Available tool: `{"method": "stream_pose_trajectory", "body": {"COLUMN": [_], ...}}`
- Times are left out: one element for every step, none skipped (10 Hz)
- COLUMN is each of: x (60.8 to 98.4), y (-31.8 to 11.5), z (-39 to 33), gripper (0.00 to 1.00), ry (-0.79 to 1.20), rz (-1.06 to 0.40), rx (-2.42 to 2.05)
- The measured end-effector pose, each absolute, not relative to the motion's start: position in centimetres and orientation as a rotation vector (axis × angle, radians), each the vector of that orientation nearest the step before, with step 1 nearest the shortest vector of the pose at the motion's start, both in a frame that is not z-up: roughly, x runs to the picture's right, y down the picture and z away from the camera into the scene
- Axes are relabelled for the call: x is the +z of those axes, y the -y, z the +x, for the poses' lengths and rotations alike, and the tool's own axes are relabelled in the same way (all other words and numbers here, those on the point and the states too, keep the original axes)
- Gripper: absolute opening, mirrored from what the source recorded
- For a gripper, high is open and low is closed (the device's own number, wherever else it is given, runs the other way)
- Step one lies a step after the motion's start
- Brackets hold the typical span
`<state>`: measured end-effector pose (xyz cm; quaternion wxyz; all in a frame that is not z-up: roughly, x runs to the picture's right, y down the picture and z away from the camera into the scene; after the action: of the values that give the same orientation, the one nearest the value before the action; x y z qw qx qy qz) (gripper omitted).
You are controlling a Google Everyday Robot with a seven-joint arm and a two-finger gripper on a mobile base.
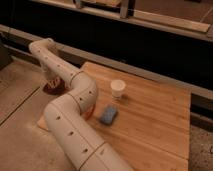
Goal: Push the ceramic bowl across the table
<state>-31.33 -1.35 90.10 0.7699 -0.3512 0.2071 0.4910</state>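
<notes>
The ceramic bowl [50, 90] is a dark maroon shape at the table's left edge, partly hidden by my arm. My gripper [54, 81] hangs at the end of the white arm, directly above the bowl and down at its rim, and it is shut. Whether it touches the bowl I cannot tell. The wooden table [155, 120] stretches away to the right of the bowl.
A white cup [117, 88] stands upright near the table's middle. A flat blue sponge [108, 114] lies just in front of it. My thick white arm [75, 110] curves over the table's left part. A dark wall with a rail runs behind the table.
</notes>
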Motion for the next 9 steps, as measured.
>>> {"method": "stream_pose_trajectory", "body": {"x": [90.08,90.10,90.12,90.08,90.08,90.09,90.08,90.09,89.91], "y": [1.30,1.33,1.35,1.31,1.30,1.31,1.31,1.31,1.48], "z": [-31.43,-31.36,-31.28,-31.41,-31.40,-31.37,-31.38,-31.36,-31.68], "gripper": [0.00,0.00,0.00,0.00,0.00,0.00,0.00,0.00,0.00], "ry": [-0.449,-0.449,-0.450,-0.449,-0.449,-0.449,-0.449,-0.450,-0.446], "rz": [-0.762,-0.762,-0.762,-0.762,-0.763,-0.763,-0.763,-0.763,-0.751], "rx": [1.064,1.065,1.066,1.064,1.064,1.064,1.064,1.065,1.050]}}
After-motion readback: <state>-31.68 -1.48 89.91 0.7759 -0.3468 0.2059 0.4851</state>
